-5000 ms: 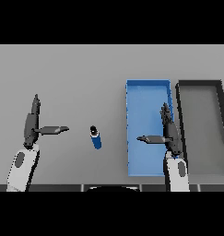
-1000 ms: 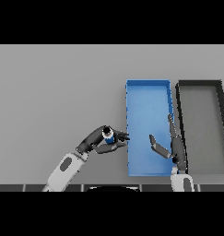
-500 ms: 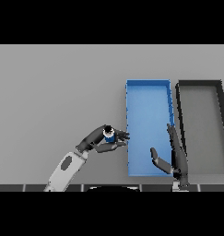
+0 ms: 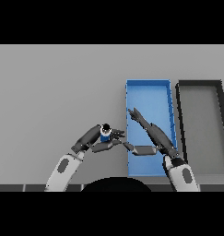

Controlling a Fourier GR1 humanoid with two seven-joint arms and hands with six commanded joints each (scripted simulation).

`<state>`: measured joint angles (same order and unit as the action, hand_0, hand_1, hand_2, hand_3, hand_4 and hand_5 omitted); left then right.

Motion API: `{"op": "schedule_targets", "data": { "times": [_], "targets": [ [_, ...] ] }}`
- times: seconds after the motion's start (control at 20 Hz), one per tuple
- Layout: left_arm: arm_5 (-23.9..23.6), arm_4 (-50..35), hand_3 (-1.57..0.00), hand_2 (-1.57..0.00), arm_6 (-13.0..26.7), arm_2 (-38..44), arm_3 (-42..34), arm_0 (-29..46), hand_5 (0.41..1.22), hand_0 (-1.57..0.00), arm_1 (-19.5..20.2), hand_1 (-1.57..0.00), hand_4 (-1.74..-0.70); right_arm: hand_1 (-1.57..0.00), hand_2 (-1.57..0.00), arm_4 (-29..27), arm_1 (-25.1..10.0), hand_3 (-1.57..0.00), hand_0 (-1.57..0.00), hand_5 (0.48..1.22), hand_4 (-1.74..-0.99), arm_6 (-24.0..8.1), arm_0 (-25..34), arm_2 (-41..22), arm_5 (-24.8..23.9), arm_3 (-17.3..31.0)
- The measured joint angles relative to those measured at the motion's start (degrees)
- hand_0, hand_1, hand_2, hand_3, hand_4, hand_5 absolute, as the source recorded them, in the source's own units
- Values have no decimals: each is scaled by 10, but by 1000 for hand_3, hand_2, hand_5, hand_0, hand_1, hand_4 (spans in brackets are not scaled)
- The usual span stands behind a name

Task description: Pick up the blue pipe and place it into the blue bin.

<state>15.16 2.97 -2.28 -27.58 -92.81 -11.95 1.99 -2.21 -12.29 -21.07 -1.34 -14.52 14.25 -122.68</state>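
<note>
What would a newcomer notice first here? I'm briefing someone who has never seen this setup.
Probably the bright blue bin right of centre on the grey table, with a dark bin beside it on the right. Next, the left hand, its fingers curled round the small blue pipe just left of the blue bin. The right hand stretches open over the blue bin's near half.

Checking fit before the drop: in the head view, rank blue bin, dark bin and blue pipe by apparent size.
1. Blue bin and dark bin: look alike, not ranked.
2. Blue pipe: far smallest, in the left hand.
</note>
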Motion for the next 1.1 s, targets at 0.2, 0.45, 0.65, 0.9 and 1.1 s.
{"op": "schedule_targets", "data": {
  "times": [0.2, 0.45, 0.65, 0.9, 1.1],
  "targets": [
    [12, 4, -1571, -1571, -6, 4, 3, 8, 1221, -1571, -6, -1571, -1467, 0, -43, -3, 17, 1, 1, 560, -1294, -41, 65, -48, 19, 10],
    [31, -3, -1571, -1571, 4, 20, 7, -2, 1221, -1571, -16, -1571, -1467, -10, -59, -22, 36, 1, -3, 545, -1232, -65, 159, -71, 34, 30],
    [44, 3, -1571, -1571, 11, 27, 10, 6, 1221, -1571, -21, -1571, -1469, -32, -83, -31, 40, 1, -23, 521, -1186, -104, 224, -72, 41, 51],
    [48, 29, -1571, -1571, 12, 36, 10, 12, 1221, -1571, -25, -1571, -1517, -362, -377, -41, 56, -242, -323, 485, -1278, -121, 277, -73, 59, 101],
    [53, 36, -1571, -1571, 43, 36, -1, 20, 1221, -1571, -28, -1571, -1645, -1015, -1042, -37, 75, -872, -1015, 550, -1514, -112, 297, -80, 61, 124]
  ]
}}
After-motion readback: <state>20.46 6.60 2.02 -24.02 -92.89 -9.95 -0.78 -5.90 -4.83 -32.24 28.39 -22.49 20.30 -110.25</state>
